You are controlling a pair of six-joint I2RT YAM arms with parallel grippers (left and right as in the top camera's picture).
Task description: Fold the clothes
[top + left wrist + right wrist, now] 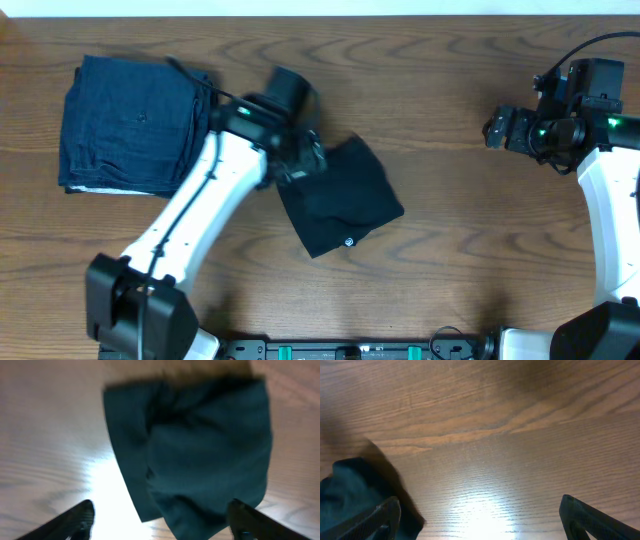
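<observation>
— Two things can go wrong, I think. The black T-shirt [345,200] lies as a small folded bundle in the middle of the table [470,270], turned at an angle. The left gripper [163,519] hovers over its upper-left corner, fingers spread wide, nothing between them.

— So what is the danger?

— If it closes on only the top layer, the soft cloth may pull open and the fold is lost. A sideways push may also drag the whole bundle.

— And the right gripper [497,130]?

— Also wide open and empty. It is well apart from the shirt, on the right side, so it cannot press the bundle down from there.

— Is there room to move?

— Yes, to the right and toward the front there is bare wood. On the left, the folded blue garment [130,125] lies near the left arm, and a sweep that way may disturb it. The far edge of the table runs behind both arms, so I judge that pulling toward the front is safer.
</observation>
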